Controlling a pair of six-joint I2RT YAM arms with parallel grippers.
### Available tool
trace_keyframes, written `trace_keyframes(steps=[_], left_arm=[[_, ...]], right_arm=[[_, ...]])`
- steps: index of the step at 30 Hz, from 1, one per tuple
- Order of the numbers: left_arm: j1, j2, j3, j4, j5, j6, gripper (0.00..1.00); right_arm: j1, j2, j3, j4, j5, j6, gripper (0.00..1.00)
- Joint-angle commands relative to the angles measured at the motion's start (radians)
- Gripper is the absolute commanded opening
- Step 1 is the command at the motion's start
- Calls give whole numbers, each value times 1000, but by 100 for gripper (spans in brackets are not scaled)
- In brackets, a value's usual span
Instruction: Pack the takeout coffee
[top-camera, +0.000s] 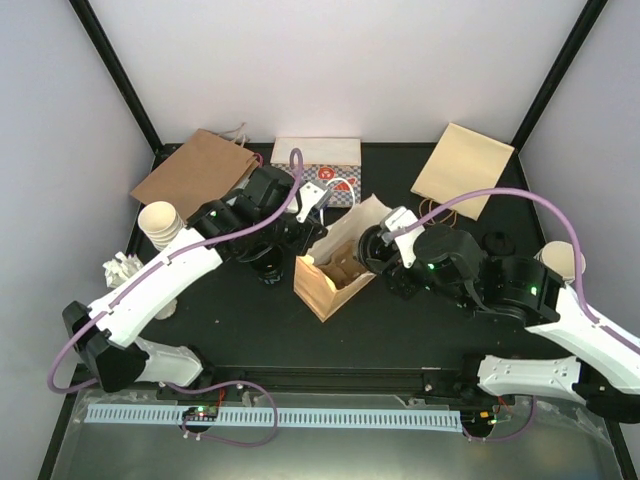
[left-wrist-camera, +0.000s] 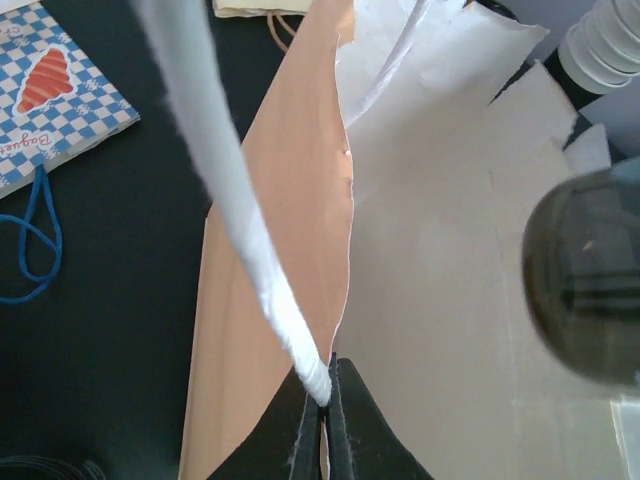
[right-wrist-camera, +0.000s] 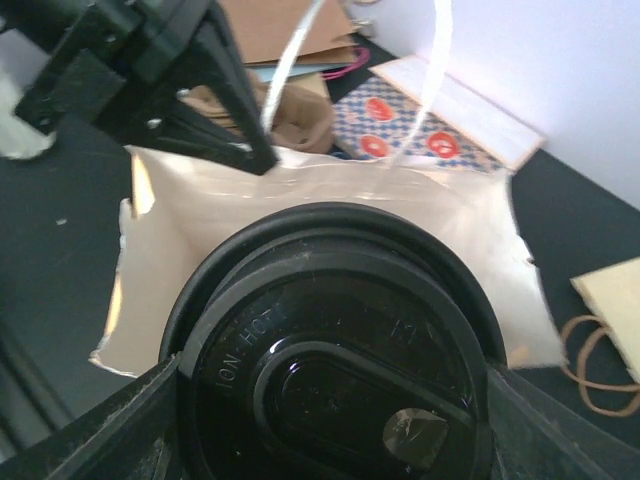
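Note:
A takeout coffee cup (right-wrist-camera: 335, 350) with a black lid fills the right wrist view. My right gripper (right-wrist-camera: 333, 392) is shut on it, one finger on each side. The cup hangs over the open mouth of a brown paper bag (top-camera: 335, 270) with a white inside (right-wrist-camera: 200, 215). In the top view the cup (top-camera: 375, 250) and right gripper (top-camera: 388, 255) are at the bag's right rim. My left gripper (left-wrist-camera: 326, 392) is shut on the bag's white twisted handle (left-wrist-camera: 250, 250), at the bag's far left rim (top-camera: 320, 222). The cup shows blurred (left-wrist-camera: 585, 285) in the left wrist view.
A flat brown bag (top-camera: 195, 170) lies at the back left and a tan one (top-camera: 462, 170) at the back right. A checkered paper bag (top-camera: 325, 178) lies behind the open bag. Stacked white cups (top-camera: 162, 222) stand left, another stack (top-camera: 562, 258) right. A blue band (left-wrist-camera: 35, 235) lies nearby.

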Motion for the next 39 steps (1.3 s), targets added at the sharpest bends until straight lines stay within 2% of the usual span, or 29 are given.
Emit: trace_keyframes(steps=[1, 4, 7, 18, 20, 28, 35, 39], left_arm=[[-5, -67, -37, 22, 64, 49, 2], [-9, -104, -52, 12, 109, 74, 2], [-22, -118, -58, -4, 117, 91, 2], [-95, -195, -118, 1, 90, 227, 2], [-124, -220, -146, 17, 74, 253, 2], [-173, -308, -222, 87, 2, 314, 2], [-194, -343, -236, 134, -27, 363, 2], [-244, -370, -271, 153, -25, 377, 2]], right_arm=[[-5, 3, -31, 46, -221, -65, 63], [-4, 25, -46, 47, -323, -139, 64], [-5, 27, -80, 80, -395, -208, 59], [4, 47, -99, 98, -525, -456, 59], [12, 50, -108, 87, -528, -520, 56], [120, 33, -183, 76, -508, -761, 53], [296, 53, -224, 135, -344, -782, 53], [348, 66, -240, 139, -228, -790, 52]])
